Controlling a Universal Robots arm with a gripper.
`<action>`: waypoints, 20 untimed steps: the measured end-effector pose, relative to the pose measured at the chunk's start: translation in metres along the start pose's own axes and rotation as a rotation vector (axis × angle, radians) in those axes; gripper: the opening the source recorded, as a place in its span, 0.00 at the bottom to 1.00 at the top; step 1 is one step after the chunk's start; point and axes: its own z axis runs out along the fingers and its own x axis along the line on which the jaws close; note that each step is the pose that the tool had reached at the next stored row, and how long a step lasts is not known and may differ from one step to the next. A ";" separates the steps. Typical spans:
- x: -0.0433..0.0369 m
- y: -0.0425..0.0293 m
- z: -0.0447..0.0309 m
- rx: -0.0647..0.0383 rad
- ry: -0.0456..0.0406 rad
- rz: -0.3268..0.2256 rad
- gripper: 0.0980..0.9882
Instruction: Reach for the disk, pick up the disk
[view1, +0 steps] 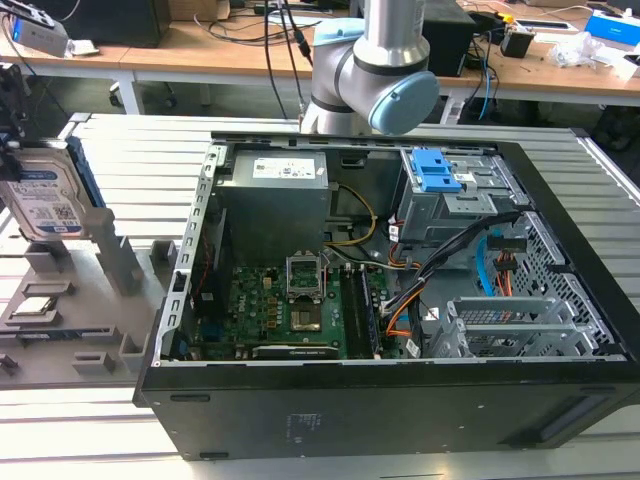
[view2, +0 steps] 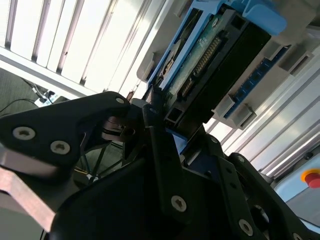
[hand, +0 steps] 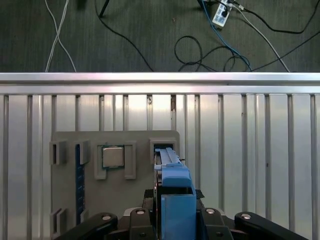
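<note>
In the second wrist view I see the fingers pinching the disk across its two broad faces. The disk stands upright on edge over the grey holder on the slatted counter, at the exterior view's left, well apart from the open computer case.

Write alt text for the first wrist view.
The disk is held on edge above a grey holder tray, blue rail toward the camera, with the black gripper around it. A small square chip sits in a neighbouring pocket; the tray lies on a slatted metal table, with cables on the dark floor beyond.
</note>
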 end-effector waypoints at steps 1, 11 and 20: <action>0.0000 0.0000 -0.0021 0.000 0.0000 0.000 0.30; 0.0000 0.0003 -0.0151 0.000 -0.0001 0.000 0.30; 0.0001 0.0005 -0.0256 0.000 0.0000 0.000 0.30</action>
